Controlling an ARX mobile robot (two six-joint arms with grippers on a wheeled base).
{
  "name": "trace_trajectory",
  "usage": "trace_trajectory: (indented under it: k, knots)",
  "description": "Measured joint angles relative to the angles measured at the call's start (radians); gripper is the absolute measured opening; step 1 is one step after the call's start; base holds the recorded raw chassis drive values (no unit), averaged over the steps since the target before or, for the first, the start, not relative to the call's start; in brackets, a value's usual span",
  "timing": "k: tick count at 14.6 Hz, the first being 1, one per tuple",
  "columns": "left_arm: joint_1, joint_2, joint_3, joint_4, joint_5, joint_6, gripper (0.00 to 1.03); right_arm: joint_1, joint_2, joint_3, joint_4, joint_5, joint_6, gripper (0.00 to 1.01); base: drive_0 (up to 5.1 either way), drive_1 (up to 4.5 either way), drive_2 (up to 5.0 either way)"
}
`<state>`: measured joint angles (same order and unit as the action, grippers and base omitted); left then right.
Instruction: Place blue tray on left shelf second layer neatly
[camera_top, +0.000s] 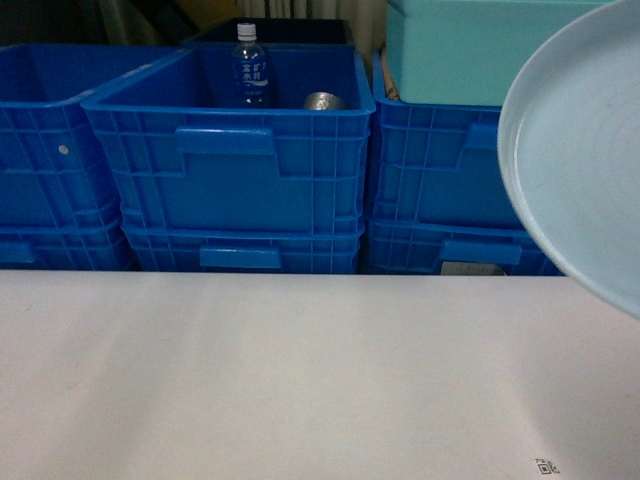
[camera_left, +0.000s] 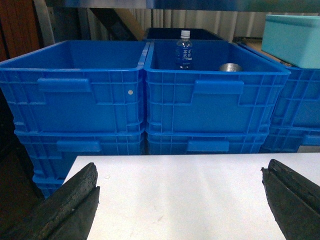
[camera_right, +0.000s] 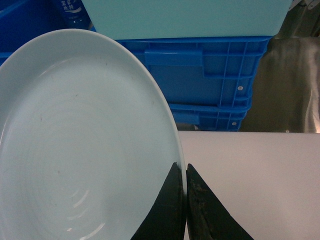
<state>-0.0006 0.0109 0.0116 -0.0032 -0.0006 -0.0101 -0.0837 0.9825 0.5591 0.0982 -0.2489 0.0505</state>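
The head view is showing the pale sky-blue round plastic tray (camera_top: 580, 150) hanging tilted in the air at the right edge, its face turned toward the camera, well above the white table top (camera_top: 250, 380); neither gripper is appearing here, and no steel shelf either, only stacked royal-blue ribbed crates (camera_top: 230, 190), one of them holding a clear water bottle (camera_top: 250, 65), with a turquoise rectangular box (camera_top: 450, 50) sitting on the right-hand stack. The left wrist view is showing the left gripper (camera_left: 182, 202) spread wide and holding nothing, its dark fingers (camera_left: 70, 205) hovering over the near edge of the table and facing the crates; the tray is not appearing in it at all, so the left arm is standing well apart from the work. The right wrist view is showing the right gripper (camera_right: 186, 200) pinching the tray's rim, the two black fingers (camera_right: 165, 210) pressed together on the thin edge, with the round body of the tray spreading up and to the left of the grip. Being round, the tray has no long axis to line up; what matters, I judge, is that it is leaning left from the right gripper, toward the side where the shelf should stand, and will want levelling.
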Motion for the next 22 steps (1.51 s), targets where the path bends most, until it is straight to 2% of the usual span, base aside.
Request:
trace_trajectory:
  k: [4,7,9,11,22]
  knots:
    - [0.000,0.000,0.000,0.000,0.000,0.000,0.98,0.006,0.024,-0.036,0.035,0.014,0.003,0.02,0.0,0.00,0.0]
    - [0.000,0.000,0.000,0.000,0.000,0.000,0.98,0.012,0.026,-0.058,0.058,0.023,0.019,0.02,0.0,0.00,0.0]
    - [0.000,0.000,0.000,0.000,0.000,0.000,0.98,-0.010,0.031,-0.064,0.084,-0.012,0.063,0.02,0.0,0.00,0.0]
    - [0.000,0.000,0.000,0.000,0.000,0.000,0.98,-0.016,0.031,-0.064,0.086,-0.012,0.080,0.02,0.0,0.00,0.0]
    - [0.000,0.000,0.000,0.000,0.000,0.000,0.98,-0.016,0.031,-0.064,0.086,-0.013,0.084,0.02,0.0,0.00,0.0]
